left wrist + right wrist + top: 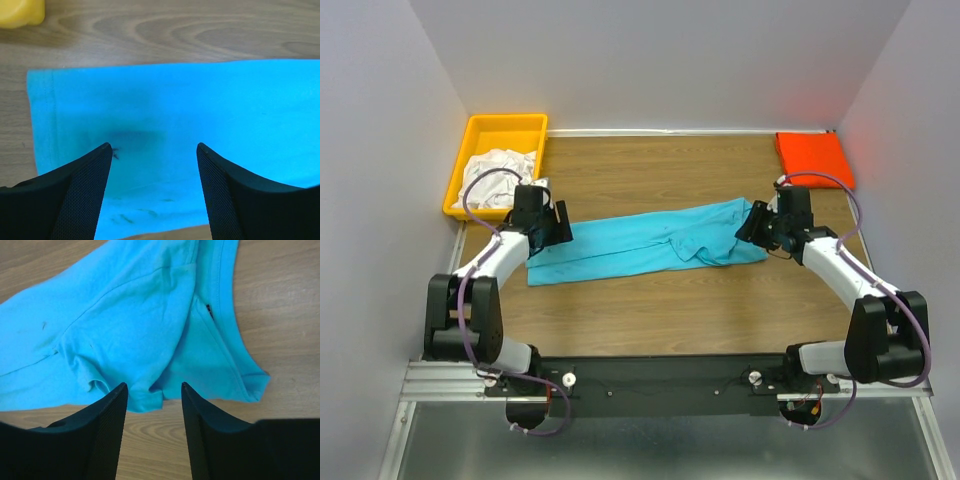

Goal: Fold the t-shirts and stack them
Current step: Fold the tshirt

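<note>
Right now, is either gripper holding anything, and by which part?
Nothing is gripped. The left gripper is open above the hem end of the turquoise t-shirt; the right gripper straddles a fold at its sleeve end, jaws apart, no pinch visible.

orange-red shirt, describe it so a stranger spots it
On the wooden table, find the far right corner. The orange-red cloth shirt lies there. It alone is folded flat and square: the turquoise cloth shirt sprawls, the white cloth shirts lie crumpled.

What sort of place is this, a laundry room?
Probably a robot test booth: plain white walls around a wooden table, two robot arms bolted at its edge, a turquoise shirt spread between them.
</note>
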